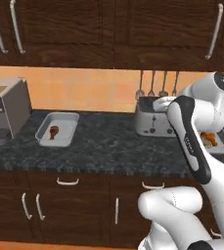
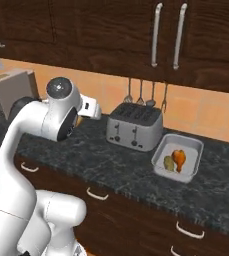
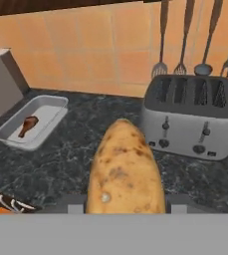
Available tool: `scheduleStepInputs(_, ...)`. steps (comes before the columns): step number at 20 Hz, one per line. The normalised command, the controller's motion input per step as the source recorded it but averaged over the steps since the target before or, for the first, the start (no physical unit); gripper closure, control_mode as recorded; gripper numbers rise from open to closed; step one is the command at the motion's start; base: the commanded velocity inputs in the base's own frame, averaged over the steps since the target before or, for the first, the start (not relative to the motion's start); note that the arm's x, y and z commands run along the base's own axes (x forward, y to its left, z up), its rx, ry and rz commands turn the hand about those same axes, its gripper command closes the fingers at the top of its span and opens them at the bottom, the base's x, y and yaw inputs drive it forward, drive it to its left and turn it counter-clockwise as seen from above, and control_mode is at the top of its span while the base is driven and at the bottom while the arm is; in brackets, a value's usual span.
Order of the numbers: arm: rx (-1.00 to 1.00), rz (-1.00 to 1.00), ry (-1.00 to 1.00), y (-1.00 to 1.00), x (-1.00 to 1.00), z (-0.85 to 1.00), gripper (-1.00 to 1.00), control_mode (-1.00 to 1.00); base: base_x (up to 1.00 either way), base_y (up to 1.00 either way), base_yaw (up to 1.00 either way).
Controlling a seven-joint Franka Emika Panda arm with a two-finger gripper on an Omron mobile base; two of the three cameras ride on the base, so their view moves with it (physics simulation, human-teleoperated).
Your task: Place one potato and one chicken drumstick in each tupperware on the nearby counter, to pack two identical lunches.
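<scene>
While clamped between the fingers [image 3: 125, 204], a yellow-orange potato [image 3: 125, 172] fills the lower middle of the hand view, held above the desk [image 3: 75, 159]; grey finger parts show just at its left and right sides. Left tray [image 1: 58, 129] sits on the desk near a grey appliance [image 1: 8, 107], with one dark red-brown drumstick [image 1: 53, 131] lying inside it; same tray and drumstick show at the left of the hand view. Right tray [image 2: 178, 156] sits just right of the toaster [image 2: 134, 126], apart from it, and holds an olive-tan potato [image 2: 169, 162] touching or just beside a bright orange drumstick [image 2: 179, 158]. In the left base view that tray is mostly hidden behind the arm, only an orange bit and part of the rim showing. Toaster stands at the back of the desk under hanging utensils [image 2: 145, 95] on the orange tile wall. Dark wood cabinets above, dark drawers with silver handles below. The two trays are well apart, toaster between them.
</scene>
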Motion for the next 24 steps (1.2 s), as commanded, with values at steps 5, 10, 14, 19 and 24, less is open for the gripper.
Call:
scheduleStepInputs(5,0.0,0.0,0.0,0.0,0.0,0.0,1.0,1.0,0.81,1.0,0.0)
scheduleStepInputs(10,0.0,0.0,0.0,0.0,0.0,0.0,1.0,1.0,0.28,1.0,0.0)
scheduleStepInputs(14,0.0,0.0,0.0,0.0,0.0,0.0,1.0,1.0,0.22,1.0,-0.14)
scheduleStepInputs(19,0.0,0.0,0.0,0.0,0.0,0.0,1.0,1.0,0.02,0.6,-0.4)
scheduleStepInputs(24,-0.06,-0.16,0.0,-0.02,0.02,-0.41,1.0,-1.0,0.0,0.02,-0.16)
